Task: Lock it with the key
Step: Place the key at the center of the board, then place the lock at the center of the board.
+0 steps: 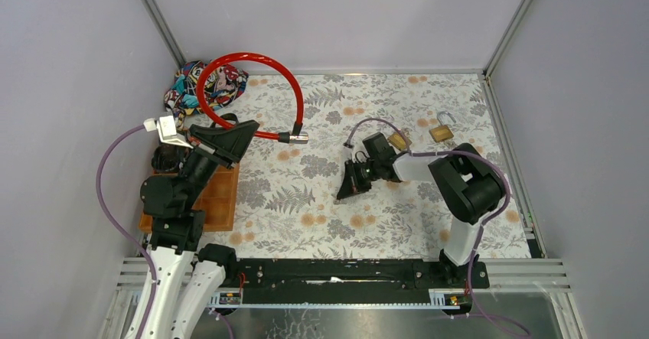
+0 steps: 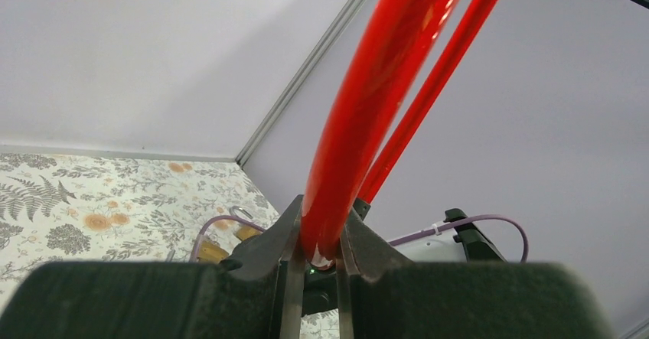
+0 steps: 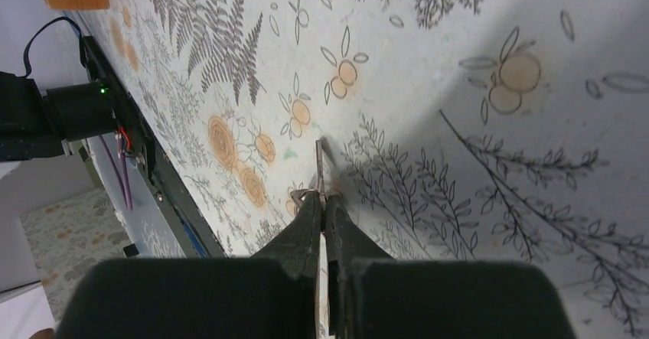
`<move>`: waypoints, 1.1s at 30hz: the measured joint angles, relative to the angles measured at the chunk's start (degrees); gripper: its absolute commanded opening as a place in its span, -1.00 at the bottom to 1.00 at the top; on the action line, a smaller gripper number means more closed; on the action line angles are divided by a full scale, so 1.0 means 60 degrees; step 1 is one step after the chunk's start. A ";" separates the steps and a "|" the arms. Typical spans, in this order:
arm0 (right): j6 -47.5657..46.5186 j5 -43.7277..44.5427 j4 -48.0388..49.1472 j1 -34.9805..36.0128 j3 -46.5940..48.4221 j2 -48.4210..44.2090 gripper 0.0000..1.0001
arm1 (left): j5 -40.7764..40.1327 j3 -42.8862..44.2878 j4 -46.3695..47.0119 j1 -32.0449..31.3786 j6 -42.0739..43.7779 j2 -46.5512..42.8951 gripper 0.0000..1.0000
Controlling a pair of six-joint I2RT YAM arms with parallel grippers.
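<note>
Your left gripper (image 2: 315,236) left of centre, clenched on the red cable lock (image 2: 367,109), your right gripper (image 3: 321,205) pinching the key (image 3: 319,158) above the floral mat (image 3: 459,86)

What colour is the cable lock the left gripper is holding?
Glossy red cable lock; clearest in the top external view.

A robotics lab cell: blank grey walls (image 1: 69,86) framed by aluminium struts (image 1: 157,17), two arms (image 1: 468,190) bolted to a black rail (image 1: 344,272), and purple cables (image 2: 497,217) trailing loose (the floral cloth (image 1: 383,216) is the only homely touch).
</note>
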 measured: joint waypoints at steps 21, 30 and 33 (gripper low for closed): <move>-0.1672 0.1497 -0.3133 0.0339 0.4666 -0.4135 0.99 | -0.0113 -0.0146 -0.0113 0.0000 0.0219 0.0062 -1.00; -0.0940 0.1271 0.0087 0.1577 0.6233 -0.4881 0.99 | 0.0004 -0.0197 -0.0113 0.0000 0.0331 0.0106 -1.00; -0.0929 0.1523 0.0193 0.1803 0.6812 -0.3956 0.89 | 0.0135 -0.0215 -0.0113 0.0000 0.0408 0.0098 -1.00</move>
